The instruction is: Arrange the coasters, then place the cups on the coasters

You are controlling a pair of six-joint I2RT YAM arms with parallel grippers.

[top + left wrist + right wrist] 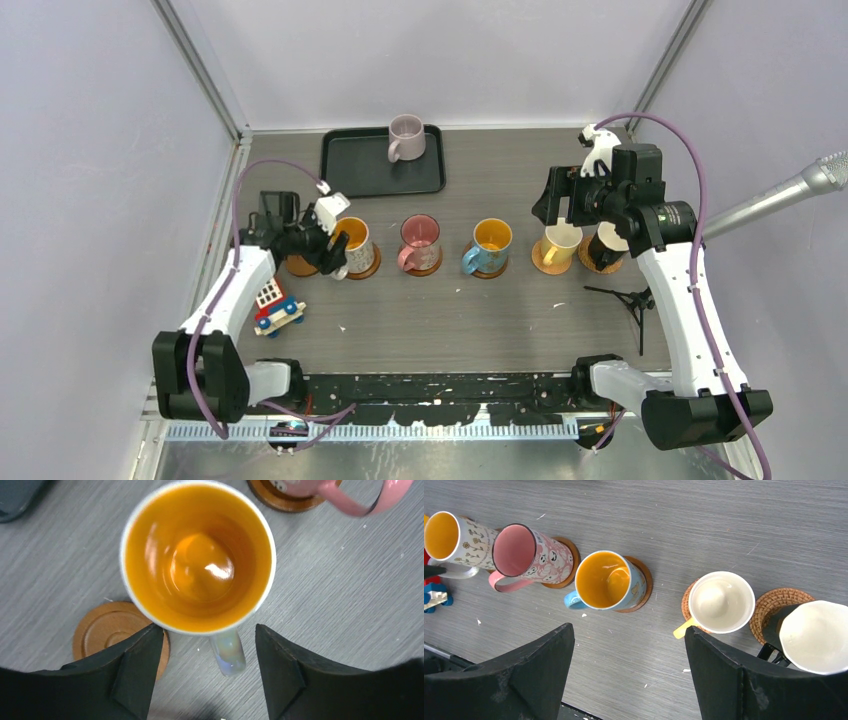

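White arms (235, 292) w/ blk joints, purple cables (238, 205)

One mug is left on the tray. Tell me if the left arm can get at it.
Probably yes: nothing stands between the left gripper and the tray, and the mug stands alone there.

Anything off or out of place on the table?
One lilac ceramic mug sits alone on the black rectangular tray, while a round brown wooden coaster at the row's left end is bare. Nothing spilled or tipped.

Five handled ceramic mugs (418, 238) stand upright in a row on round brown coasters (368, 268). A bare wooden coaster (298, 266) lies leftmost, a lilac mug (406, 137) far behind.
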